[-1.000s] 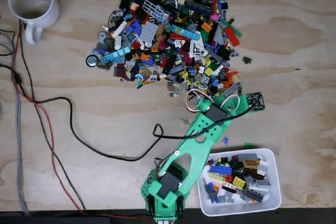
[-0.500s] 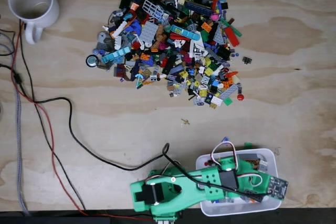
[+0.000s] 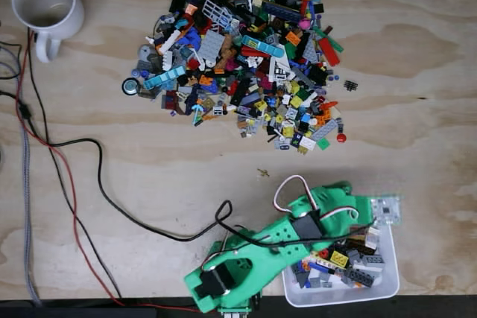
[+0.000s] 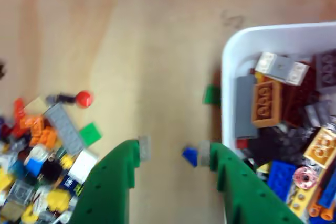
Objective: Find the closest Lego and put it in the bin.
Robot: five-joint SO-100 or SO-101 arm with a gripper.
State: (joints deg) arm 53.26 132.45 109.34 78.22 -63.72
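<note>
In the wrist view the green claw [image 4: 170,153] stood wide and empty above bare bench [image 4: 157,35]. A small blue Lego [image 4: 189,155] lay just inside its right finger, beside the white bin [image 4: 227,93] at right; the Lego pile [image 4: 47,150] sat lower left.

Green pincer [image 4: 171,153] jaws spread apart, empty

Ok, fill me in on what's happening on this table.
A green robot arm is sorting Lego from a big pile into a white bin that already holds many pieces. Its gripper is open and empty over bare wood beside the bin. A small blue piece and a green one lie loose there.
</note>
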